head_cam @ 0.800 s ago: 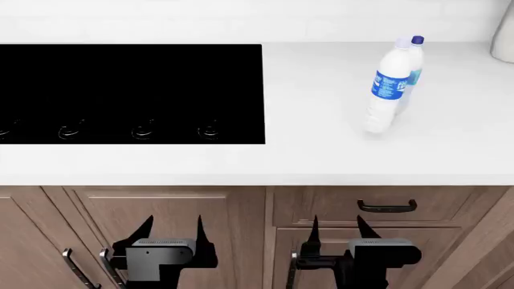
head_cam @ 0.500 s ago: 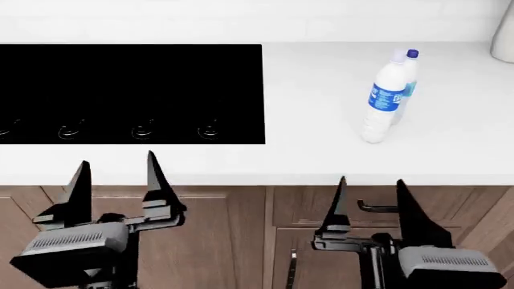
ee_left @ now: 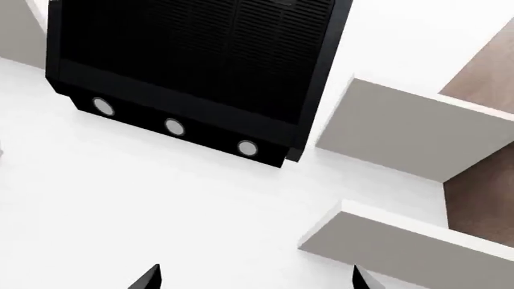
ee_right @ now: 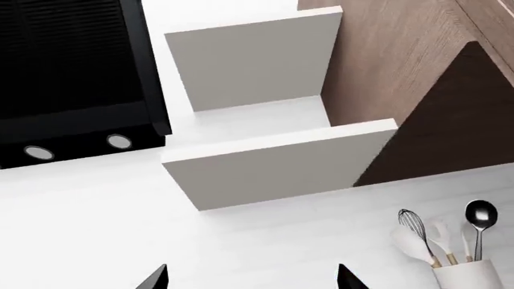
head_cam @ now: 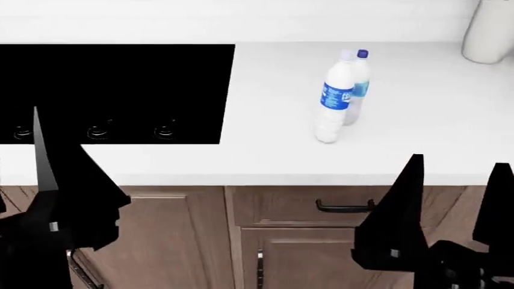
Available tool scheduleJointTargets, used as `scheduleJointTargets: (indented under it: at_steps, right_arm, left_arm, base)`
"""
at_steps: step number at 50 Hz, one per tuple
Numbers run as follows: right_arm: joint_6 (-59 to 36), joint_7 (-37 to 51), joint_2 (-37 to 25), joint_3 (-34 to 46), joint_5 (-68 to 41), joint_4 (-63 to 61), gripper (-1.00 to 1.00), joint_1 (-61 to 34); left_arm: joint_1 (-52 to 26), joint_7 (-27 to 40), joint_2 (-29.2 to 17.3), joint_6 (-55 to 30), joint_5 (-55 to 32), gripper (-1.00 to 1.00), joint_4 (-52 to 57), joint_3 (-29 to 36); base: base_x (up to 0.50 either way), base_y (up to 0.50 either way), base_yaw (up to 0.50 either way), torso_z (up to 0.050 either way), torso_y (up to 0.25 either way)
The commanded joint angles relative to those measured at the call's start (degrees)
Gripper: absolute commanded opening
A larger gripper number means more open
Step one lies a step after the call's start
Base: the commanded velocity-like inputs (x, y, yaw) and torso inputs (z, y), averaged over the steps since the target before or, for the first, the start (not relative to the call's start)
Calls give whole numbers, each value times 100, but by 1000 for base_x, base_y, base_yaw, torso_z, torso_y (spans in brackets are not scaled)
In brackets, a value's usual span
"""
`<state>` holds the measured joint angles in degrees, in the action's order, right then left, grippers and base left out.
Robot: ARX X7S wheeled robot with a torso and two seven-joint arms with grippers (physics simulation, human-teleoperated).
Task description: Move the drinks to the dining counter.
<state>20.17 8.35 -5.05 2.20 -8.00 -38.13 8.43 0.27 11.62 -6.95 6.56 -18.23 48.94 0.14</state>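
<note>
Two drink bottles stand touching on the white worktop in the head view: a bigger milky-white bottle [head_cam: 335, 99] with a blue label and lilac cap, and a slimmer clear bottle [head_cam: 359, 84] with a dark blue cap just behind it. My left gripper [head_cam: 24, 174] is raised at the lower left, in front of the cabinet; it is open and empty, as the left wrist view [ee_left: 255, 280] also shows. My right gripper [head_cam: 454, 186] is raised at the lower right, open and empty, well short of the bottles; it also shows in the right wrist view [ee_right: 250, 280]. The dining counter is out of view.
A black cooktop [head_cam: 112, 84] is set in the worktop [head_cam: 273, 159] to the left of the bottles. A white utensil jar [head_cam: 488, 30] stands at the back right, also in the right wrist view [ee_right: 473, 274]. A black hood [ee_left: 201, 66] and wall shelves [ee_right: 273, 168] hang above. Wooden drawers with a black handle [head_cam: 345, 208] are below.
Both grippers have risen and come closer to the head camera, still open. The view has shifted, so the bottles and cooktop now sit further left in it.
</note>
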Motion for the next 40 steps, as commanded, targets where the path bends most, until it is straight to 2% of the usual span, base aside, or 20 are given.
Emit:
scheduleJointTargets:
  at_steps: [1, 12, 32, 40]
  right_arm:
    - [88, 129, -129, 75, -46, -152, 100, 30]
    - [129, 208, -232, 117, 17, -197, 100, 55]
    - [63, 315, -374, 248, 50, -261, 100, 37]
    - [56, 351, -419, 304, 22, -236, 100, 60]
  left_arm:
    - [97, -13, -141, 106, -54, 100, 156, 168]
    - [178, -31, -206, 209, 49, 100, 67, 309]
    - [165, -14, -350, 300, 162, 100, 9, 448]
    - [184, 21, -399, 312, 160, 100, 20, 476]
  base:
    - [0, -500, 0, 0, 0]
    - [318, -356, 0, 0, 0]
    - [450, -147, 0, 0, 0]
    - [50, -21, 0, 0, 2]
